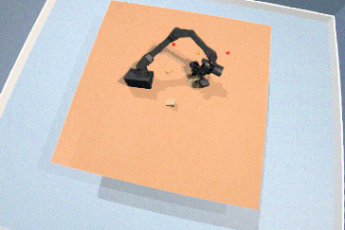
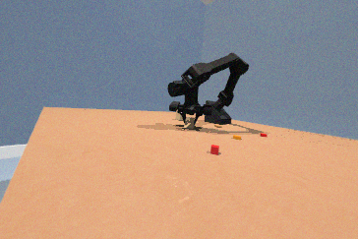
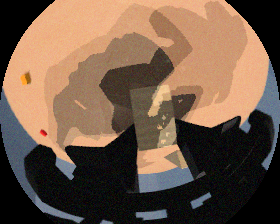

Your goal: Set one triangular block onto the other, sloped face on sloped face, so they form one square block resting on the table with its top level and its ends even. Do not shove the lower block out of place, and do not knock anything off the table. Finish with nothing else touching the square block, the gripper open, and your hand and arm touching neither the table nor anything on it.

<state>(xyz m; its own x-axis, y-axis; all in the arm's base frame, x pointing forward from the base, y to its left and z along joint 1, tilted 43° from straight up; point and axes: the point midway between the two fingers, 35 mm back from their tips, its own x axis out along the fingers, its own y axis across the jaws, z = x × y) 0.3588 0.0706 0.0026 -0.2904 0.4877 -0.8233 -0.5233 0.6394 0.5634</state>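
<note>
One pale triangular block (image 3: 154, 120) (image 2: 190, 124) (image 1: 192, 80) lies on the table in the arm's shadow. My gripper (image 3: 153, 123) (image 2: 191, 123) (image 1: 194, 80) points down with a finger against each side of this block and is shut on it, low at the table. The fingers partly hide the block in the top and exterior views. The other triangular block (image 1: 170, 102) (image 2: 178, 116) stands apart, nearer the front in the top view.
A red piece (image 1: 227, 53) (image 2: 214, 149), an orange piece (image 1: 198, 52) (image 2: 237, 138) (image 3: 25, 78) and another red piece (image 1: 173, 44) (image 2: 264, 135) lie behind the gripper in the top view. A thin yellowish piece (image 1: 169, 71) lies between the base and the gripper.
</note>
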